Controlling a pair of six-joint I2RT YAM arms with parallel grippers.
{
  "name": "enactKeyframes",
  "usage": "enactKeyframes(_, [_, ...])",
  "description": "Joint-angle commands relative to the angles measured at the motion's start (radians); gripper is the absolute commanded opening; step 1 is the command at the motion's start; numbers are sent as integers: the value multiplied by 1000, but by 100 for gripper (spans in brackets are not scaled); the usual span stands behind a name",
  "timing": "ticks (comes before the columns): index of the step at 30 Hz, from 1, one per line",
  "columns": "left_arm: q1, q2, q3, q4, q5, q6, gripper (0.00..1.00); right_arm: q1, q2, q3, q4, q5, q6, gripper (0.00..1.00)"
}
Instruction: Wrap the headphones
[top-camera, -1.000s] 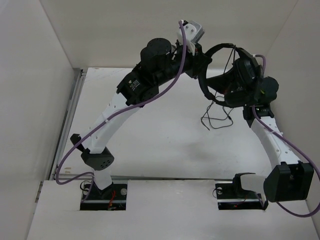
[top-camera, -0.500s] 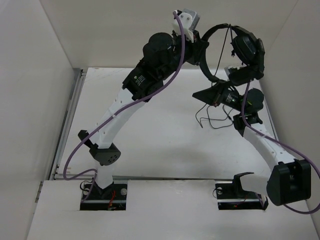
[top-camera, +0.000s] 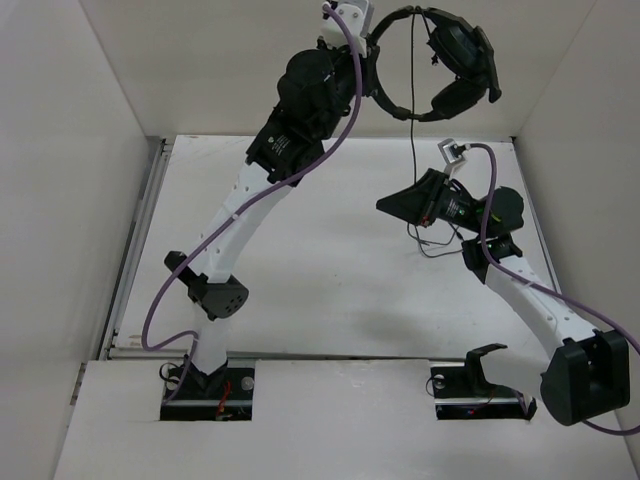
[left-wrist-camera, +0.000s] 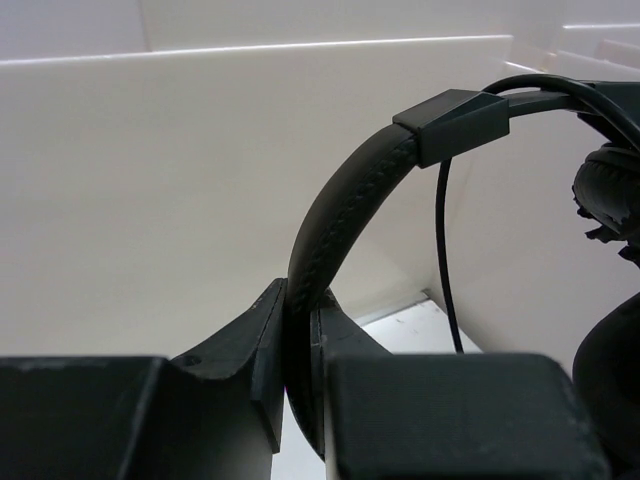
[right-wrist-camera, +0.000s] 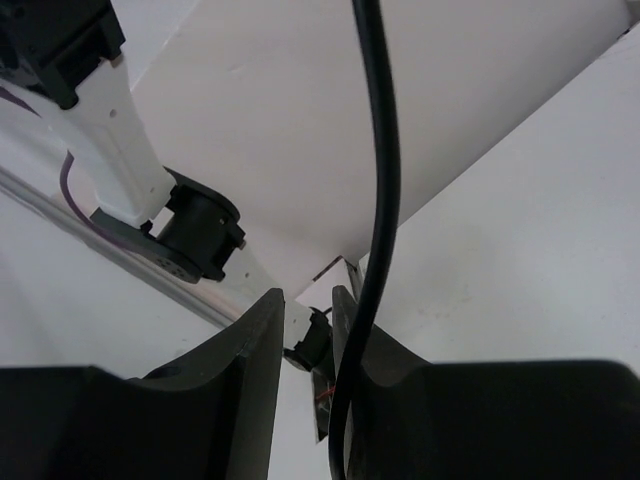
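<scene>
Left pincer (top-camera: 372, 62) is pressed onto the headband (top-camera: 384, 75) of the headphones (top-camera: 445, 55), and I see them held high in the air at the far side, in front of the back wall and a little right of centre.

The white bench (top-camera: 330, 290) spreads below. My left arm (top-camera: 245, 205) stretches up and away from its near-left base. My right arm (top-camera: 530, 300) reaches lower, and the right pincer (top-camera: 385, 204) points left, well below the headphones.

Both ear cups (top-camera: 462, 48) sit to the right of the headband's ring.

In the left wrist view, the padded headband (left-wrist-camera: 330, 220) stands edge-on between the two fingers (left-wrist-camera: 255, 340), and both fingers touch it.

The cord (top-camera: 413, 140) drops straight down from the headphones to the right pincer. Its loose tail lies in loops on the bench just beneath that pincer.

In the right wrist view, the cord (right-wrist-camera: 385, 150) rises from the root of the right pincer (right-wrist-camera: 305, 320) and crosses one finger. The jaws stand a narrow slot apart. I cannot tell whether they pinch the cord or merely cradle it.
</scene>
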Motion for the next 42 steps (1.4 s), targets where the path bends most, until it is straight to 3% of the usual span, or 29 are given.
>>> enactKeyframes(1, [25, -16, 63, 167, -55, 51, 2, 7, -18, 0, 56, -11, -17, 32])
enactKeyframes(9, [99, 19, 38, 196, -128, 114, 2, 41, -21, 20, 30, -69, -45, 27])
enactKeyframes(16, [119, 42, -32, 256, -193, 201, 2, 92, -26, 81, -61, -176, -125, 8])
enactKeyframes(21, [125, 53, -120, 295, -233, 284, 2, 104, -28, 193, -256, -258, -270, 1])
enactKeyframes(28, [115, -46, -458, 262, -239, 321, 1, 12, -23, 432, -757, -243, -626, 0])
enactKeyframes(34, [69, -119, -692, 155, -205, 289, 1, -13, 21, 667, -1165, -4, -1055, 0])
enactKeyframes(42, [22, -175, -813, -21, -87, 283, 0, -8, 118, 966, -1512, 276, -1505, 0])
